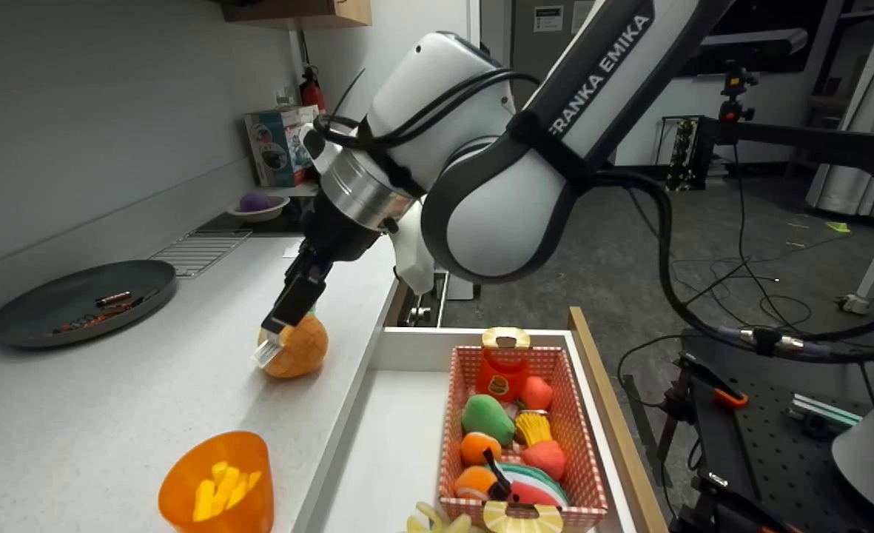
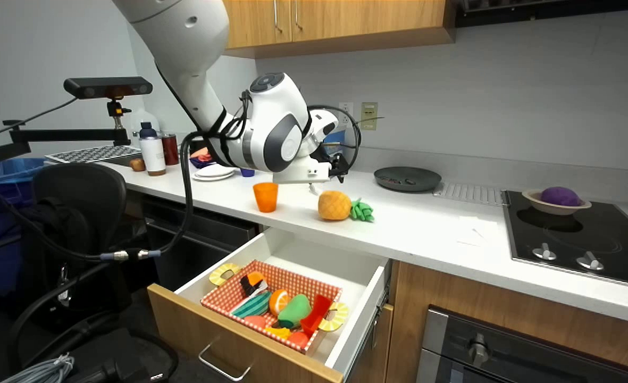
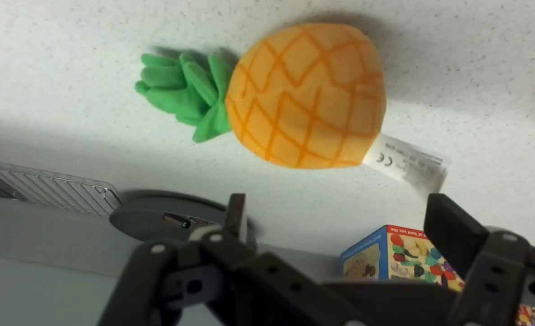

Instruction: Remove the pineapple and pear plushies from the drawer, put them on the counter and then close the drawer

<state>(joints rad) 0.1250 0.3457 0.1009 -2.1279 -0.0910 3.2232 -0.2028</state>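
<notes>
In an exterior view, the pulled-out drawer (image 2: 186,319) lies below and left of the pineapple plushie (image 2: 334,205), a red gingham basket (image 2: 306,284) inside. Left of the pineapple plushie stands an orange cup (image 2: 266,197); below left of the pineapple plushie, the basket holds the green pear plushie (image 2: 294,311). The pineapple plushie lies on its side on the counter (image 2: 430,223), the gripper (image 3: 339,215) above it, fingers (image 3: 448,226) spread apart. Right of the pineapple plushie are a dark plate (image 2: 425,175), a wire rack (image 2: 468,194) and a cooktop (image 2: 606,223).

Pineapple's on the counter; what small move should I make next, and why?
I'd probably lift the open, empty pincer clear of the pineapple, which rests on the counter; the green pear, yet to come out, lies in the basket inside the drawer.
</notes>
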